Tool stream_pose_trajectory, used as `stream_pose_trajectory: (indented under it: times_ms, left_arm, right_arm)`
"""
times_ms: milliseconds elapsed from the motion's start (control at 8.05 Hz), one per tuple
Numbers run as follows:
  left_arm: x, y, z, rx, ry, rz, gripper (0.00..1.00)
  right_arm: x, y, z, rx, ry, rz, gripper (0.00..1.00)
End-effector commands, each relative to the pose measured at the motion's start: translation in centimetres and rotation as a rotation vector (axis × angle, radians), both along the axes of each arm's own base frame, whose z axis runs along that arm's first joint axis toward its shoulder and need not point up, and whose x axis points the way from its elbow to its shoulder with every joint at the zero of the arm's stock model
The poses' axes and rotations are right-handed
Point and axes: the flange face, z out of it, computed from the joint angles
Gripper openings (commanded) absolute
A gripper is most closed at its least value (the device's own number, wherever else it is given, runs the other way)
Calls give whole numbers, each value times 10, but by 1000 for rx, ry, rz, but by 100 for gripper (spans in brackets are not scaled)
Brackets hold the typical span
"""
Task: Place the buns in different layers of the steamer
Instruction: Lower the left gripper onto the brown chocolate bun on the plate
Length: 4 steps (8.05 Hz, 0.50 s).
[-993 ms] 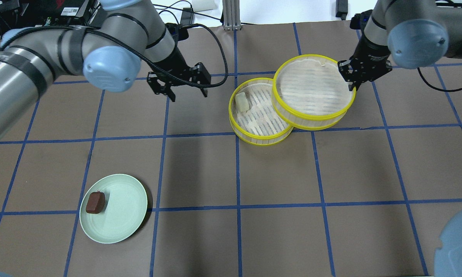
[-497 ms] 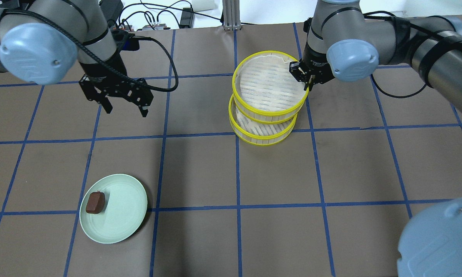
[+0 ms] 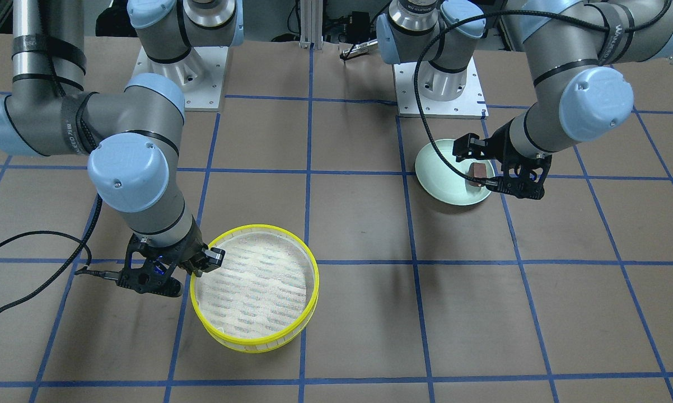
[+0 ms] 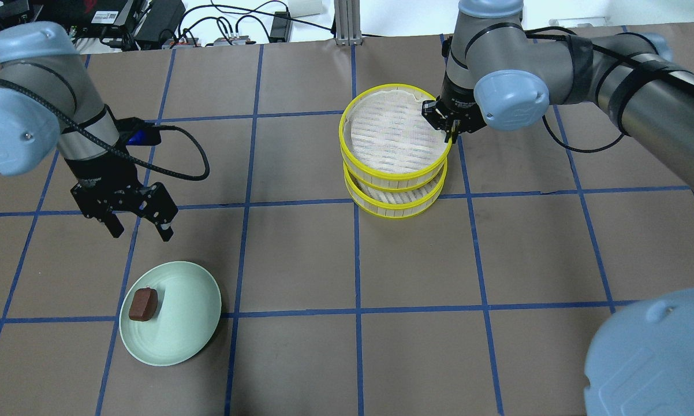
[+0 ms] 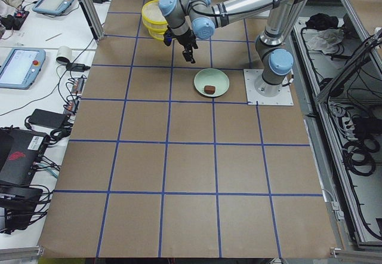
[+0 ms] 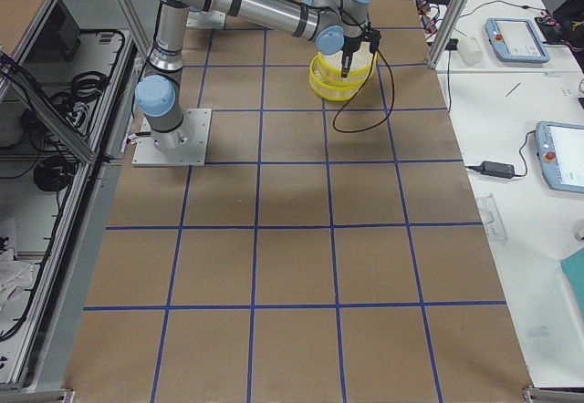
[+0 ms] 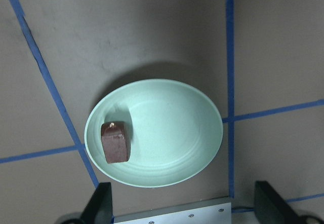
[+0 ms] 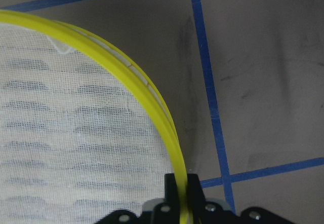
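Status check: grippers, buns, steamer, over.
Right gripper shut on upper tray rim, tray over lower tray. Left gripper open above plate, brown bun on it. Second bun not visible.

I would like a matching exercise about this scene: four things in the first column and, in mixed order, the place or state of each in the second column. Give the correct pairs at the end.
Column one
1. dark brown bun
2. upper steamer tray
3. lower steamer tray
4. left gripper

Column two
A. open, holding nothing
B. lies on the pale green plate
C. rim pinched by the right gripper
D. sits underneath the other tray

Right pairs: 1-B, 2-C, 3-D, 4-A
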Motion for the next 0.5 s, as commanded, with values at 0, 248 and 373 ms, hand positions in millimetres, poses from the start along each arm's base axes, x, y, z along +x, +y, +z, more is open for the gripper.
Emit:
stream_pose_trajectory:
  times_ms: [0, 248, 373]
  left_arm:
    - [54, 28, -43, 130, -59, 51, 100]
    - [77, 36, -78, 188, -49, 103, 100]
    - [78, 36, -94, 213, -39, 106, 98]
  right_arm:
    - [3, 3, -6, 20, 2, 8, 10]
    - [2, 4, -9, 31, 1, 11, 10]
    - [3, 7, -14, 42, 4, 16, 10]
